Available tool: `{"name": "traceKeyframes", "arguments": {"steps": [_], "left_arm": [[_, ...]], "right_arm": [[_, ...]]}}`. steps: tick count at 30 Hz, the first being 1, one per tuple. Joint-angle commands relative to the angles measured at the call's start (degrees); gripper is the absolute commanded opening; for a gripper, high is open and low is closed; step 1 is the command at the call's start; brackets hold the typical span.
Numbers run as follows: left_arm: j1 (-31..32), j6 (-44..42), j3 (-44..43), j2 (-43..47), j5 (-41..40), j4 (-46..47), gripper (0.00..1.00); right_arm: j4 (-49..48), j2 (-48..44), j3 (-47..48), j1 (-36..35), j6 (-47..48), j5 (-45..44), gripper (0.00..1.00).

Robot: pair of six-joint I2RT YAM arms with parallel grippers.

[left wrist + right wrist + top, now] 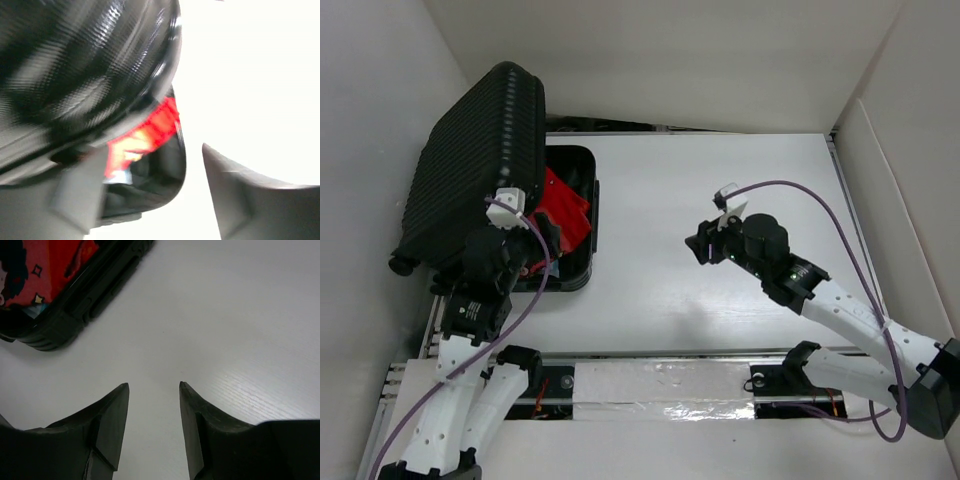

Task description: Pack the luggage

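Observation:
The black ribbed luggage [470, 165] stands at the far left with its lid tilted up over the lower shell [578, 268]. A red patterned garment [565, 210] lies inside. My left gripper [542, 240] is open at the lid's near edge. In the blurred left wrist view the lid [85, 65] looms over the left finger [75, 200], and the garment [150, 130] shows between the jaws of the gripper [152, 150]. My right gripper [700, 245] is open and empty above the white table, right of the luggage. In the right wrist view it [154, 385] is apart from the shell's corner [60, 325].
White walls enclose the table [720, 180] on the left, back and right. A foil-taped strip [660, 390] and rails run along the near edge between the arm bases. The right arm's purple cable [820, 200] loops over the right side.

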State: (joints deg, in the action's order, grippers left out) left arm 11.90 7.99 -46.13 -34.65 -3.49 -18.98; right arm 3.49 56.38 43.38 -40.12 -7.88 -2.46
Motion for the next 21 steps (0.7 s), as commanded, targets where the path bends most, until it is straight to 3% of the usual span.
{"name": "traceKeyframes", "arguments": {"steps": [1,2,4,5,7,8,10,12,13,14,15,16,19,20,21], "left_arm": [[-0.04,-0.7,0.69,0.46,19.9,4.57,0.72],[-0.04,-0.87,0.52,1.25,25.4,4.31,0.83],[-0.04,0.79,-0.45,2.22,30.97,5.88,0.88],[-0.04,0.54,-1.41,1.18,39.7,5.8,0.9],[-0.04,-0.51,-5.97,-1.28,48.01,2.39,0.9],[-0.04,-1.39,-7.56,-3.73,55.36,1.15,0.9],[-0.04,-4.03,-11.78,-6.12,61.38,-1.32,0.89],[-0.04,-0.29,-14.5,-8.06,59.58,3.47,0.83],[-0.04,2.88,-14.78,-8.06,56.6,7.08,0.77],[-0.04,5.78,-15.39,-8.67,42.91,9.38,0.63],[-0.04,8.33,-17.13,-9.55,35.2,11.84,0.53],[-0.04,12.36,-18.28,-12.51,19.99,11.86,0.43],[-1.87,14.07,-27.58,-20.69,-1.45,3.54,0.37],[-3.01,15.12,-29.96,-26.37,-14.49,1.08,0.35],[-4.85,16.26,-33.64,-28.87,-17.84,-1.47,0.35]], "right_arm": [[-2.08,1.18,4.17,-1.97,-1.0,-4.39,0.56],[-2.25,1.54,4.35,-1.98,-1.17,-4.48,0.62],[-2.17,2.5,5.14,-1.98,-0.91,-3.87,0.67],[-1.65,2.59,5.58,-1.98,-0.82,-3.78,0.68],[-0.94,2.42,5.84,-1.98,-0.56,-4.22,0.68],[-1.2,1.81,5.67,-1.98,-0.65,-5.0,0.67],[-1.9,1.19,4.97,-1.98,-1.09,-5.97,0.65],[-1.91,0.75,5.05,-1.98,-1.17,-6.42,0.5],[-1.82,0.75,5.14,-1.98,-1.17,-6.33,0.43],[-1.82,0.84,5.23,-1.98,-1.09,-5.9,0.2],[-1.9,1.27,5.23,-1.98,-1.26,-5.72,0.1],[-1.9,1.62,5.49,-2.5,-1.17,-5.37,0.01],[-1.2,2.42,5.58,-3.03,-0.56,-5.45,0.0],[-1.2,2.42,5.14,-3.04,-0.47,-5.97,0.0],[-1.46,2.24,4.71,-3.04,-0.12,-6.24,0.0]]}}
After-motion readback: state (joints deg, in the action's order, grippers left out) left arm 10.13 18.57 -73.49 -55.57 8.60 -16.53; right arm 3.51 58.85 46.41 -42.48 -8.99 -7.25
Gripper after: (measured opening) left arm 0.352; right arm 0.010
